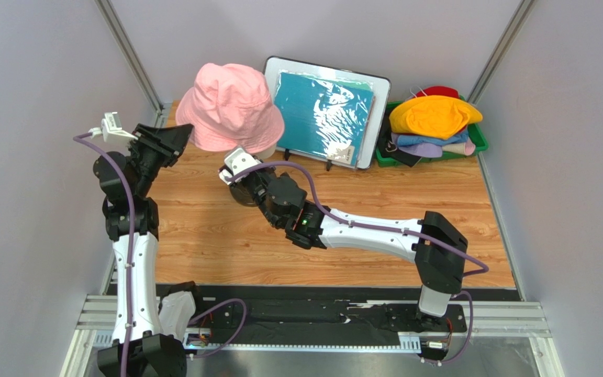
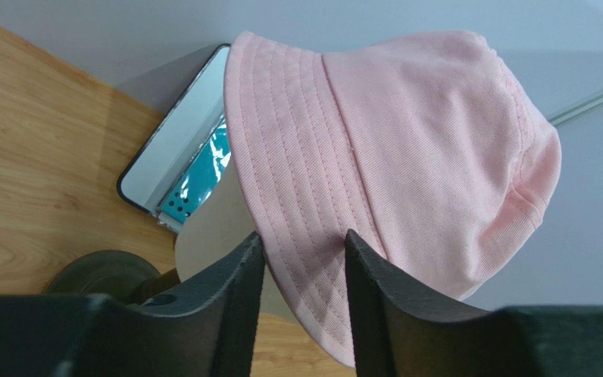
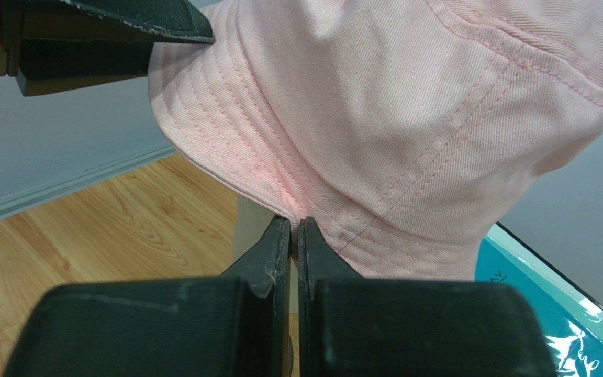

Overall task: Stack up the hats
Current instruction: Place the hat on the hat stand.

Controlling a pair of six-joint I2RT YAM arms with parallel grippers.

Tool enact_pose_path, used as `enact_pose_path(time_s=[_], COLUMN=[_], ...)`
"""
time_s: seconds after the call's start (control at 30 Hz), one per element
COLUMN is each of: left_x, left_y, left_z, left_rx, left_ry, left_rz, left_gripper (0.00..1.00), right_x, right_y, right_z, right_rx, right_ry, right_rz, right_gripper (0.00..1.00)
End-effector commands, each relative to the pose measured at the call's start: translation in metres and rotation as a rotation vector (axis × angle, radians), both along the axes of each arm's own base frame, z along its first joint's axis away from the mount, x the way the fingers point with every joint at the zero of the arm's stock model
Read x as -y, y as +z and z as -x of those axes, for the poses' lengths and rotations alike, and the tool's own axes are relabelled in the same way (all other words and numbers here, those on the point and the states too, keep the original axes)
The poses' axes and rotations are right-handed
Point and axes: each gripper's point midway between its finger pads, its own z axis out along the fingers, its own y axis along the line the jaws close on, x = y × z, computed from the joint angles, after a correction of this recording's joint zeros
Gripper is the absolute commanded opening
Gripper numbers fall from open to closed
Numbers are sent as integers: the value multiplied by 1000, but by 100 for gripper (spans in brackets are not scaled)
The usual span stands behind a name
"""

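A pink hat [image 1: 230, 102] sits on a cream mannequin head [image 2: 210, 236] at the back of the wooden table. My left gripper [image 1: 183, 137] is at the hat's left side. In the left wrist view its jaws [image 2: 303, 239] stand apart with the pink hat's [image 2: 407, 141] stitched brim between them, and a gap still shows. My right gripper [image 3: 297, 221] is shut, its tips pinching the front brim of the pink hat [image 3: 407, 102]. More hats lie piled at the back right, with an orange-yellow hat [image 1: 434, 116] on top, a red hat [image 1: 438, 92] behind and a blue hat [image 1: 426, 141] beneath.
The pile of hats rests in a green bin [image 1: 479, 140] in the back right corner. A teal sheet in a white frame [image 1: 324, 118] leans on a stand between the head and the bin. The head's dark round base [image 2: 108, 275] stands on the wood. Grey walls close in on both sides.
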Motion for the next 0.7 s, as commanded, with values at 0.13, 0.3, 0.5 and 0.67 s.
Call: enact_pose_path(time_s=[0.13, 0.3, 0.5, 0.67], left_x=[-3, -8, -23, -25], left_y=[34, 19, -23, -51], left_z=[-5, -15, -27, -40], left_rx=[137, 87, -39, -121], left_ry=[4, 17, 96, 83], left_rz=[24, 35, 27, 15], left_gripper=[17, 0, 0, 0], right_x=[-8, -7, 0, 6], right_y=[-8, -9, -6, 0], right_z=[11, 12, 10, 13], right_rx=[-67, -74, -81, -94], right_ry=[72, 71, 42, 46], right_rz=[22, 28, 28, 24], right_gripper=[0, 0, 0, 0])
